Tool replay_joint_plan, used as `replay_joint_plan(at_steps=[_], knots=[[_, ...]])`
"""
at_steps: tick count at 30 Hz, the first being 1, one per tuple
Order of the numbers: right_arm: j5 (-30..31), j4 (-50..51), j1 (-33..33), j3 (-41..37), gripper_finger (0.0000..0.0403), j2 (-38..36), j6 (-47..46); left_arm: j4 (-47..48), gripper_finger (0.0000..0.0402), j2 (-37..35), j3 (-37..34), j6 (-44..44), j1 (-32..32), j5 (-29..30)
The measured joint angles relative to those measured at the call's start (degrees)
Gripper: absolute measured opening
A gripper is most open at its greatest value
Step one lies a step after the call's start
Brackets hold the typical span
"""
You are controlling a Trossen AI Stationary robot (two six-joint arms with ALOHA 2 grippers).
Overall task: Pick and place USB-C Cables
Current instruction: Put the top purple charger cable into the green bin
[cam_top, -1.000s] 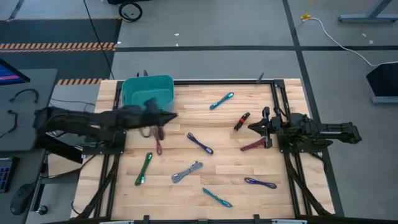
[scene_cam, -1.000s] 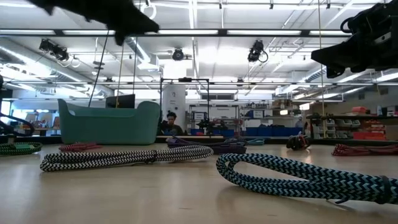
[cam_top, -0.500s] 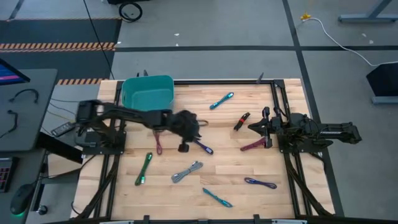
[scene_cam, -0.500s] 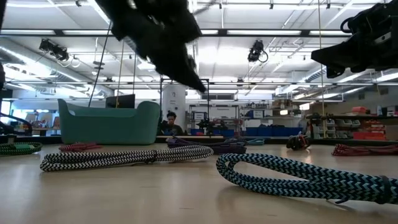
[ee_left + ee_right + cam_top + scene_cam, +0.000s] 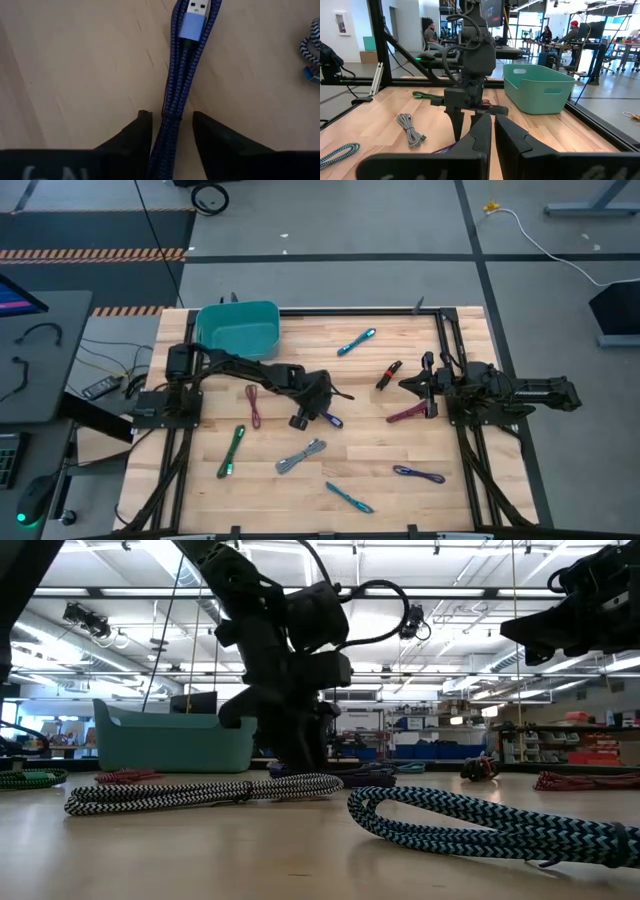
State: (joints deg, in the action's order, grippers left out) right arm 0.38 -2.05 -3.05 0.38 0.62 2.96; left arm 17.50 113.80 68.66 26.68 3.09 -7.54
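Observation:
A purple USB-C cable bundle (image 5: 187, 65) lies flat on the wooden table near its middle (image 5: 330, 419). My left gripper (image 5: 170, 131) points steeply down over the bundle's middle. It is open, with one finger on each side of the bundle and a thin gap on both sides. The low view shows it just above the table top (image 5: 300, 762). My right gripper (image 5: 492, 131) is shut and holds nothing; it hangs level above the table's right side (image 5: 410, 385). Other bundles lie flat: maroon (image 5: 253, 406), green (image 5: 232, 451), grey (image 5: 301, 455).
A teal bin (image 5: 238, 328) stands at the far left corner. More bundles lie around: teal (image 5: 356, 342), black-red (image 5: 389, 374), maroon (image 5: 408, 414), purple (image 5: 419, 474), teal (image 5: 349, 498). Bare wood shows between the grey bundle and the right arm.
My left gripper has swung from beside the teal bin toward the table's middle, going right, nearer and down. It has tipped from roughly level to pointing steeply down and has rolled. It now straddles the purple bundle, which has not moved.

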Motion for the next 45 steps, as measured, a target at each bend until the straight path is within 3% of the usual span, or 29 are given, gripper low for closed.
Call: replay_joint_plan(at_steps=[6, 13, 19, 24, 27, 34, 39, 45], knots=[[0.0, 0.0, 0.0, 0.0, 0.0029, 0.0, 0.0, 0.9, 0.0029, -0.8, -0.2, -11.1, 0.0, 0.1], [0.0, 0.0, 0.0, 0.0, 0.0029, 0.0, 0.0, 5.5, 0.0027, -10.5, -0.3, -45.0, 0.8, 6.7], [0.0, 0.0, 0.0, 0.0, 0.0029, 0.0, 0.0, 16.7, 0.0027, -26.5, -0.3, -63.5, 1.3, 23.6], [0.0, 0.0, 0.0, 0.0, 0.0029, 0.0, 0.0, 26.0, 0.0027, -36.6, -0.3, -73.1, 8.7, 31.8], [0.0, 0.0, 0.0, 0.0, 0.0029, 0.0, 0.0, 26.0, 0.0027, -38.6, -1.9, -71.9, 17.1, 30.6], [0.0, 0.0, 0.0, 0.0, 0.0029, 0.0, 0.0, 15.8, 0.0027, -37.2, -12.1, -69.1, 35.4, 18.9], [0.0, 0.0, 0.0, 0.0, 0.0029, 0.0, 0.0, 8.2, 0.0027, -36.8, -20.3, -71.8, 41.0, 12.2], [0.0, 0.0, 0.0, 0.0, 0.0029, 0.0, 0.0, 1.4, 0.0041, -36.8, -26.7, -74.6, 42.3, 11.6]])
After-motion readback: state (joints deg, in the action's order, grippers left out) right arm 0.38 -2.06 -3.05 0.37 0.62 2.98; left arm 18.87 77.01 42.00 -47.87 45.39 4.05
